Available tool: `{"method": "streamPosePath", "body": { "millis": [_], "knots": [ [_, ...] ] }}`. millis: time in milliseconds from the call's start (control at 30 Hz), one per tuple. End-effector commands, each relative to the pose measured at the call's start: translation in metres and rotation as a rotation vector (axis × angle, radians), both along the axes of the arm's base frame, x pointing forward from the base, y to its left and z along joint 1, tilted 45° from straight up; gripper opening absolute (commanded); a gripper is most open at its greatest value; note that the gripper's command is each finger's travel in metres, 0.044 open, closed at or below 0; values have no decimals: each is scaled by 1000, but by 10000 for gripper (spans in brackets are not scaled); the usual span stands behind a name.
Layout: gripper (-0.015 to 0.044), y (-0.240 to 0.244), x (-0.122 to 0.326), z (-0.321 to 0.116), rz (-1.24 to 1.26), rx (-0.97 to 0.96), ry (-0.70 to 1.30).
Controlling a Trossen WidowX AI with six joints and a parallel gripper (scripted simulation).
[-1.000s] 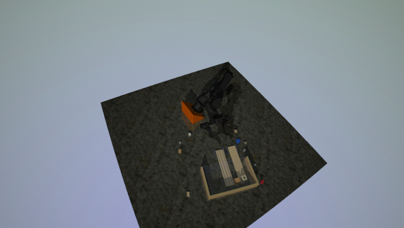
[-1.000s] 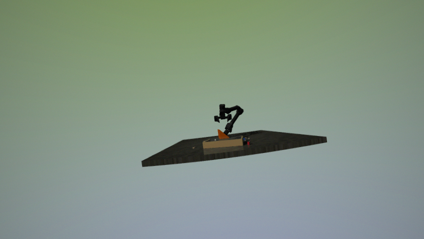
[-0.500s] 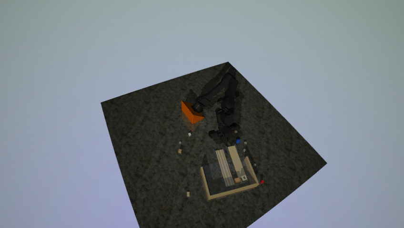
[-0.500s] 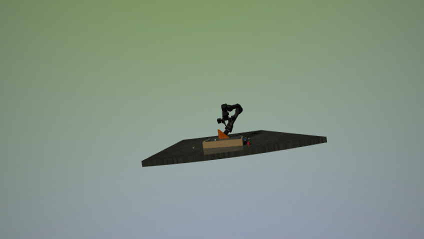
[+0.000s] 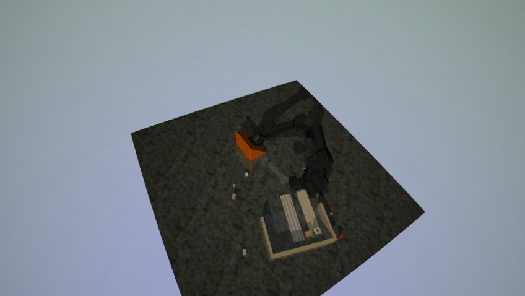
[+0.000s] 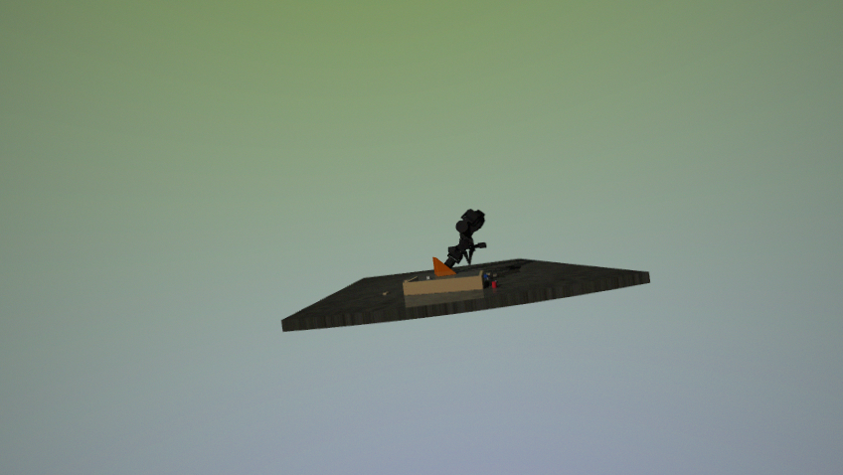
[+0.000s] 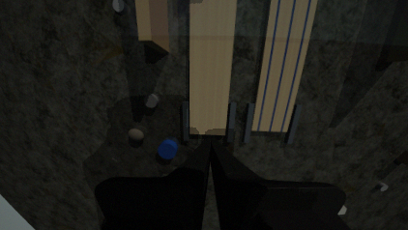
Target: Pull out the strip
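The labelled cube [image 5: 316, 230], white with a dark mark, sits at the far end of the plain pale strip [image 5: 306, 204] [image 7: 210, 72]. A tan cube [image 5: 308, 233] stands beside it. A second strip [image 5: 290, 211] [image 7: 282, 82] with blue lines lies alongside, apart from the plain one. Short dark rails flank the near ends of both strips. My gripper [image 7: 210, 142] is shut, with nothing seen between its fingers. In the wrist view its tips are just short of the plain strip's near end, centred on it. Their exact height is unclear.
A low wooden wall [image 5: 301, 250] [image 6: 442, 285] runs round three sides, with a see-through cover over the strips' far parts. An orange wedge [image 5: 243, 145] [image 6: 441, 268] stands by the arm's base. A blue piece [image 7: 167, 149], a red piece [image 5: 340, 236] [image 6: 494, 284] and several pebbles lie around.
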State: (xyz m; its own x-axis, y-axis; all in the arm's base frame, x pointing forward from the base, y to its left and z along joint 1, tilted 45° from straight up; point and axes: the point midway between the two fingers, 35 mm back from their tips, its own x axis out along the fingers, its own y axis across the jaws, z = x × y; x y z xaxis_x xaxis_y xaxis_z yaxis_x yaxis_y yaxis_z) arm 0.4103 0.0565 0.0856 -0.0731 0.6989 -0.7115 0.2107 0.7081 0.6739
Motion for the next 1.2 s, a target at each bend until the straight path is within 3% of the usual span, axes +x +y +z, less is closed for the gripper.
{"method": "streamPosePath", "body": {
  "millis": [0, 1167],
  "knots": [
    [0, 2, -1, 2, 15, -8, 30],
    [0, 40, -3, -37, 14, -7, 29]
  ]
}}
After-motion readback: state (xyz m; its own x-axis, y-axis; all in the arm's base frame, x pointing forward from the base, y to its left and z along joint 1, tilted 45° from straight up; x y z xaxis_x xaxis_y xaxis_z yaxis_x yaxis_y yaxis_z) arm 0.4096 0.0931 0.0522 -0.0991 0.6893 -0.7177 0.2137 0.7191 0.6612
